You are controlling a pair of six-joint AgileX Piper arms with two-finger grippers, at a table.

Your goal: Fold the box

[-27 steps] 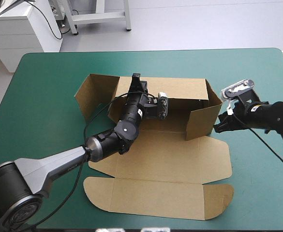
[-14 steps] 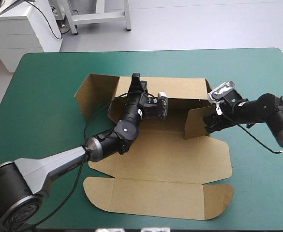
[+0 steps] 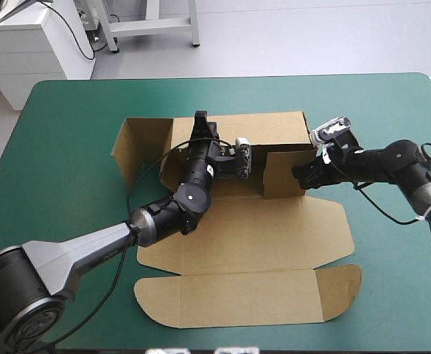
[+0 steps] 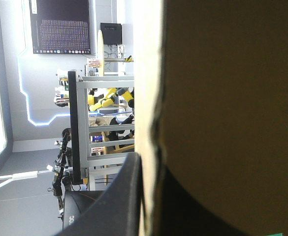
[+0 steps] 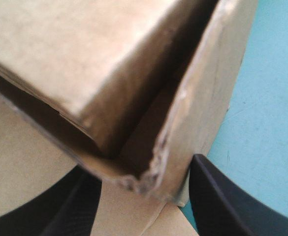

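Note:
The brown box (image 3: pixel 244 243) lies partly raised on the teal-green cover. Its back wall (image 3: pixel 274 131) stands upright and its lid (image 3: pixel 244 296) lies flat toward the table's front edge. My left gripper (image 3: pixel 200 122) is shut on the back wall's top edge near the left side flap (image 3: pixel 140 147); in the left wrist view the board's edge (image 4: pixel 151 98) runs between the fingers of the left gripper (image 4: pixel 151 169). My right gripper (image 3: pixel 300 174) presses the right side flap (image 3: pixel 283 171), which is turned inward. The right gripper (image 5: pixel 141 169) stands open with the flap's corner (image 5: pixel 148 179) between its fingers.
Bare teal-green cover (image 3: pixel 60 169) lies left of the box and more (image 3: pixel 399 280) to its right. A white cabinet (image 3: pixel 31 44) stands beyond the table's far left corner.
My right gripper moved left and swung the right side flap inward. The back wall turned a little, and the whole box shifted slightly. The left gripper keeps its hold.

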